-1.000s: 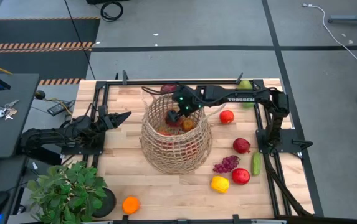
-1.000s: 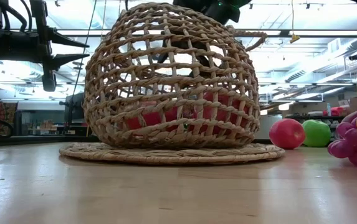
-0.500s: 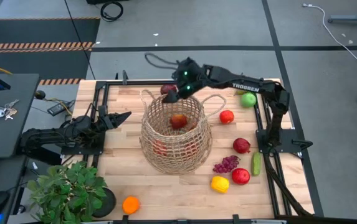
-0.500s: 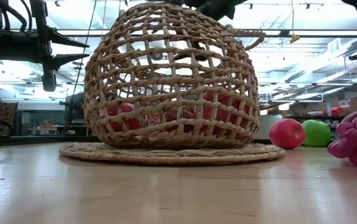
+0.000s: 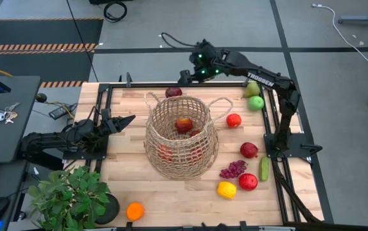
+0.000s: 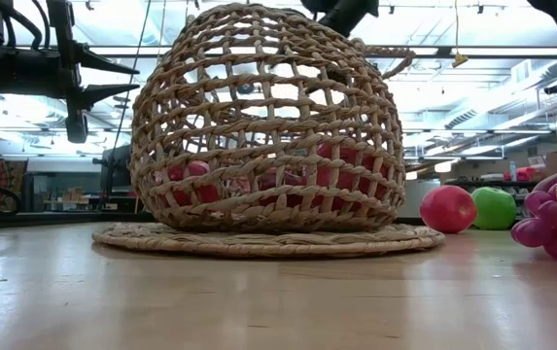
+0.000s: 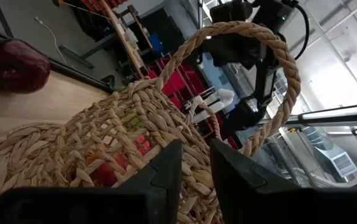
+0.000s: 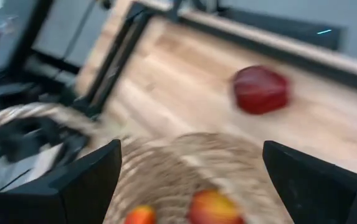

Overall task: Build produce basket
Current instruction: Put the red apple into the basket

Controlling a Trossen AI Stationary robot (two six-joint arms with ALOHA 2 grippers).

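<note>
Your right gripper [image 5: 190, 75] was spread empty beyond basket's [image 5: 180, 138] far rim; dark red apple [image 5: 173, 92] lay just beside it, nearest produce. Left gripper [image 5: 124, 120] waited nearly closed.

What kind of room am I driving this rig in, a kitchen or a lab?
Most likely a robotics lab or workshop, not a kitchen. The wooden table stands on grey floor marked with hazard-striped tape, a desk with keys sits beside it, and the low view shows shelving under strip lights behind.
</note>
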